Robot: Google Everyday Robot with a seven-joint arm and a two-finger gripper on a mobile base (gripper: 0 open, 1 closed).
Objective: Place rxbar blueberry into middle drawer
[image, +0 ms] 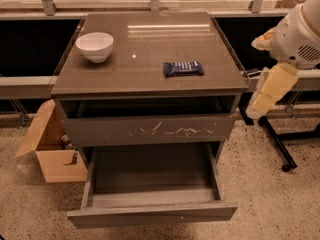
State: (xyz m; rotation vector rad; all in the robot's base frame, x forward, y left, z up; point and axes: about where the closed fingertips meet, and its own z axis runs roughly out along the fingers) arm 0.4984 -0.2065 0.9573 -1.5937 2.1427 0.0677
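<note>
The rxbar blueberry (183, 68), a dark blue bar with pale lettering, lies flat on the cabinet top (150, 44), right of centre. The middle drawer (152, 215) is pulled out at the bottom, with a plain front panel and nothing in its dark inside. The drawer above it, with white scratches on its front (150, 129), is slightly out. My arm (297, 31) comes in from the right edge. Its cream end with the gripper (255, 111) hangs beside the cabinet's right side, higher than the cabinet top. It is apart from the bar and holds nothing visible.
A white bowl (95, 46) stands at the back left of the top. An open cardboard box (50, 151) sits on the floor left of the cabinet. A black stand with a wheel (280, 151) is on the floor at the right. A rail and windows run behind.
</note>
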